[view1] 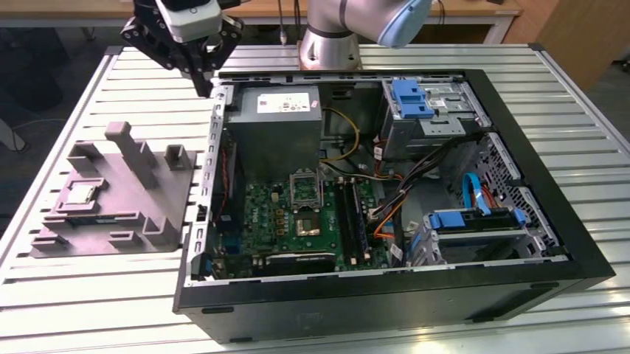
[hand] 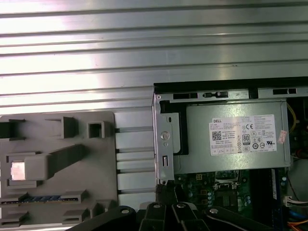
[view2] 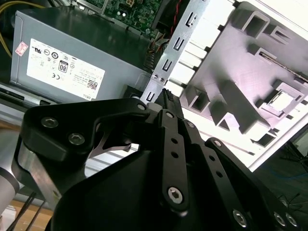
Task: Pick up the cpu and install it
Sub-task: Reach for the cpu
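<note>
The cpu (view1: 81, 193) is a small silver square lying in a recess of the grey plastic holder block (view1: 118, 214), on the table at the exterior view's left of the open computer case. Both wrist views show it too: cpu (hand: 18, 170), cpu (view2: 282, 100). My gripper (view1: 203, 82) hangs above the case's far corner, well up from the holder and apart from the cpu. Its fingertips (view2: 166, 95) meet, shut on nothing. On the green motherboard lies the silver socket frame (view1: 305, 188).
The black case (view1: 551, 243) stands open on the slatted metal table (view1: 88, 310). Inside are a grey power supply (view1: 280, 118), blue drive brackets (view1: 412, 99) and loose cables (view1: 394, 199). Upright posts (view1: 133, 151) rise from the holder block.
</note>
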Tool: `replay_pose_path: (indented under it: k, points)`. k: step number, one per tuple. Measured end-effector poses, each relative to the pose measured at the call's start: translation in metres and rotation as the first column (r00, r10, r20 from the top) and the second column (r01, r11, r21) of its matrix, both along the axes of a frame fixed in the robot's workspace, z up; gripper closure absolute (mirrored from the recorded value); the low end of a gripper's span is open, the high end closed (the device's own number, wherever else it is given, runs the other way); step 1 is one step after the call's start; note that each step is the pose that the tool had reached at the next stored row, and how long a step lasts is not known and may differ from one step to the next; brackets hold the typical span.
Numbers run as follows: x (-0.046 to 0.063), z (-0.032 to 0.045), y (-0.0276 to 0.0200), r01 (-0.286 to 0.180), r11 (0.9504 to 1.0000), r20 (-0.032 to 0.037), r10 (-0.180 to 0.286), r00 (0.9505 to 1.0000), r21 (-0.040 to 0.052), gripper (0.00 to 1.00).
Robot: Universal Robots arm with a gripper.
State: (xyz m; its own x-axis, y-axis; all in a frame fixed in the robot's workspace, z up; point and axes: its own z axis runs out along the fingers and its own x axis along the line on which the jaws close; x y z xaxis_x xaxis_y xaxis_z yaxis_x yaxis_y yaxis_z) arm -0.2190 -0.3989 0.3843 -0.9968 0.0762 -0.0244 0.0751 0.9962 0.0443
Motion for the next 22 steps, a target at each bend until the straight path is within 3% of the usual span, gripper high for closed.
replay_pose_path:
  k: [22]
  points:
    - [-0.0081, -0.0017, 0.0000, 0.000, 1.0000, 0.0000, 0.000, 1.0000, 0.0000, 0.89]
